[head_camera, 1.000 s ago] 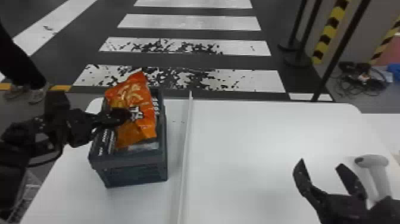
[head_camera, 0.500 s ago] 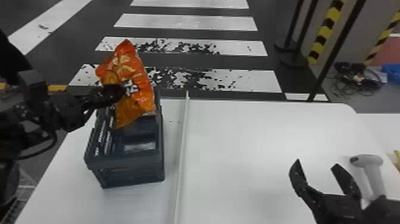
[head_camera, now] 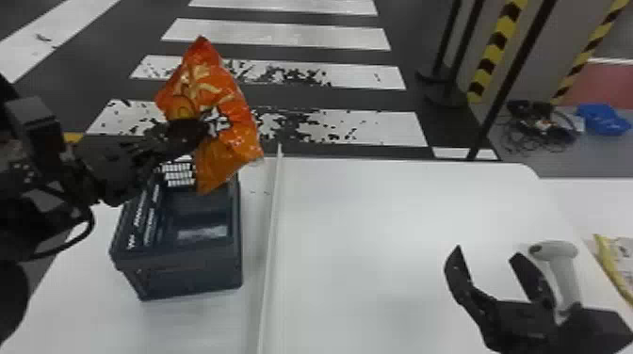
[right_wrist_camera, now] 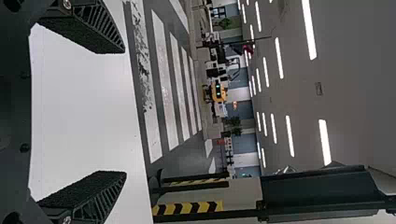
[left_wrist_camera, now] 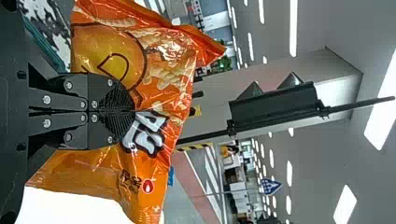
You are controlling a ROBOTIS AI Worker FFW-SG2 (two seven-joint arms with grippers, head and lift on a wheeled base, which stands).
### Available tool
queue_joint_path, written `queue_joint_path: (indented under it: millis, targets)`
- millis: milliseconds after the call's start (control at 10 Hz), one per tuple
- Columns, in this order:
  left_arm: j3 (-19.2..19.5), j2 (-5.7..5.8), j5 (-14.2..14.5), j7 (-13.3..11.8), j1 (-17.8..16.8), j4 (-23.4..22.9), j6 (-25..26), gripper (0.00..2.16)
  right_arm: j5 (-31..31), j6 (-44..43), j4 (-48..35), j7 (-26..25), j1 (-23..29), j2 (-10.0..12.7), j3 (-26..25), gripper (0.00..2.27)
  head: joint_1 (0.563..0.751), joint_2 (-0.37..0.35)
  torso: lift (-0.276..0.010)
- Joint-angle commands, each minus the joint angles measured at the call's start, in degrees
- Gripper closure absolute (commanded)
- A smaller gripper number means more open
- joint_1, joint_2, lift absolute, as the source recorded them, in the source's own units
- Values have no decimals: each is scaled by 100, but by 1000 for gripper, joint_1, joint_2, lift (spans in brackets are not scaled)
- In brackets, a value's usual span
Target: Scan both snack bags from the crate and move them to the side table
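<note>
Snack bag (head_camera: 231,117): glossy, crinkled | left gripper (head_camera: 200,129): pinching it | crate (head_camera: 188,273): boxy, latticed

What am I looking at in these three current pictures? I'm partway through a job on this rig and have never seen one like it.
It is a robot with two black arms, each ending in a gripper with two flat fingers. The head view looks forward and down from its head. The two wrist views look out from each arm and lie on their side.

The left gripper is shut on an orange snack bag, holding it up above a dark crate on the left part of a white table. A thin raised strip runs between the crate and the table's right part. There, the open, empty right gripper is above the table, near a pale handheld scanner. At the far right edge lies a yellow-edged packet.
</note>
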Motion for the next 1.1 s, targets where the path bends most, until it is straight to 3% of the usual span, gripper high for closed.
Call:
queue_joint_path:
  millis: [0, 200, 300, 500, 800, 1000]
  targets:
    - [-72, -242, 1, 4, 170, -377, 209, 2135, 9, 2, -65, 0, 14, 0, -5, 60, 695, -81, -99]
    - [-555, -479, -52, 21, 188, -561, 350, 2135, 44, 20, -170, -26, 40, 0, -23, 60, 695, -116, -99]
    - [-801, -664, -96, 74, 170, -570, 350, 2135, 44, 37, -223, -35, 58, 9, -67, 60, 695, -152, -99]
    - [-1487, -892, -395, 136, -15, -456, 350, 2135, 44, 37, -241, -43, 93, 70, -164, 60, 695, -231, -99]
    - [-2594, -1077, -931, 294, -182, 318, 332, 2135, 0, 2, -276, -96, 93, 97, -304, 63, 695, -341, -99]
    - [-3210, -1244, -1168, 478, -366, 1012, 227, 2135, 0, -33, -276, -184, 66, 105, -331, 63, 695, -350, -99]
